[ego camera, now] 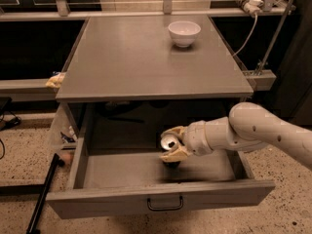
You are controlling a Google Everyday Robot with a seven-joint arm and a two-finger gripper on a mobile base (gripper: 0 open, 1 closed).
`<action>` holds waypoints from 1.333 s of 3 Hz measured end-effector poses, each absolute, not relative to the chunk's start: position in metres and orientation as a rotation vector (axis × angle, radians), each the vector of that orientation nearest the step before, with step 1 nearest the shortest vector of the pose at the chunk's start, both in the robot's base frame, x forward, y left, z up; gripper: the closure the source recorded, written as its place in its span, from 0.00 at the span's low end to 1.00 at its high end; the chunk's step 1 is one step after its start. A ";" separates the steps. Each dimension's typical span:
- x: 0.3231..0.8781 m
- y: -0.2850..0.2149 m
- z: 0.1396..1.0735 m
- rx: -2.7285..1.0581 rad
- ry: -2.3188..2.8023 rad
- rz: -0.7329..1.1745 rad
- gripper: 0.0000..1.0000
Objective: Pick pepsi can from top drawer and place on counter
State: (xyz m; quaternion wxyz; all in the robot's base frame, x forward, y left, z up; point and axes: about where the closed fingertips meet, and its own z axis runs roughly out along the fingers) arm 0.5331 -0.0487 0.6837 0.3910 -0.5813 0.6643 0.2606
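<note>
Fingers point(175, 155): clamped around pepsi can point(169, 141), one each side, silver top tilted toward camera. Gripper point(170, 144) low inside open drawer point(161, 196), right of middle. Side grip probably for straight lift onto tabletop point(146, 57); bowl point(184, 32) far back, well apart.

White arm point(253, 130) low from the right, claw point(166, 144) tight around the pepsi can point(169, 141)

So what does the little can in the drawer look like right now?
The pepsi can is small, with a shiny silver top showing and a dark body mostly hidden. It looks like metal. It is inside the open top drawer, near the middle, held between the gripper's two tan fingers, one above and one below it in the picture.
</note>
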 end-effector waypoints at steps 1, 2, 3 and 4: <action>0.529 -0.052 0.726 -1.445 1.710 0.683 1.00; 0.528 -0.053 0.779 -1.409 1.752 0.712 1.00; 0.540 -0.054 0.845 -1.386 1.804 0.674 1.00; 0.560 -0.047 0.923 -1.411 1.807 0.566 1.00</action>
